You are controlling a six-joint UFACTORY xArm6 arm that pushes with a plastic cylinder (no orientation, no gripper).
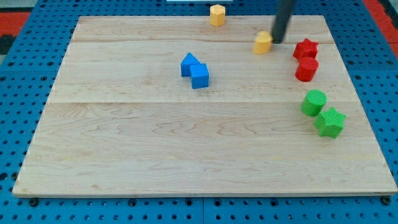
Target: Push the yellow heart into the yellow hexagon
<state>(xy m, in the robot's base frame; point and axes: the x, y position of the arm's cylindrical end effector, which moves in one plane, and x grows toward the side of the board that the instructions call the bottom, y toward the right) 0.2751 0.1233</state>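
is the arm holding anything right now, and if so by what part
Nothing is held; the arm has no gripper. My tip sits right beside the yellow heart, on the view's right of it, placed to push it.

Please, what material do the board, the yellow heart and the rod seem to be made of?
The board looks like pale wood: grain lines and plank seams show, matte finish. The yellow heart seems painted wood or plastic; its even colour leaves this open. The rod, my tip just right of the heart, looks dark, smooth, perhaps metal or plastic.
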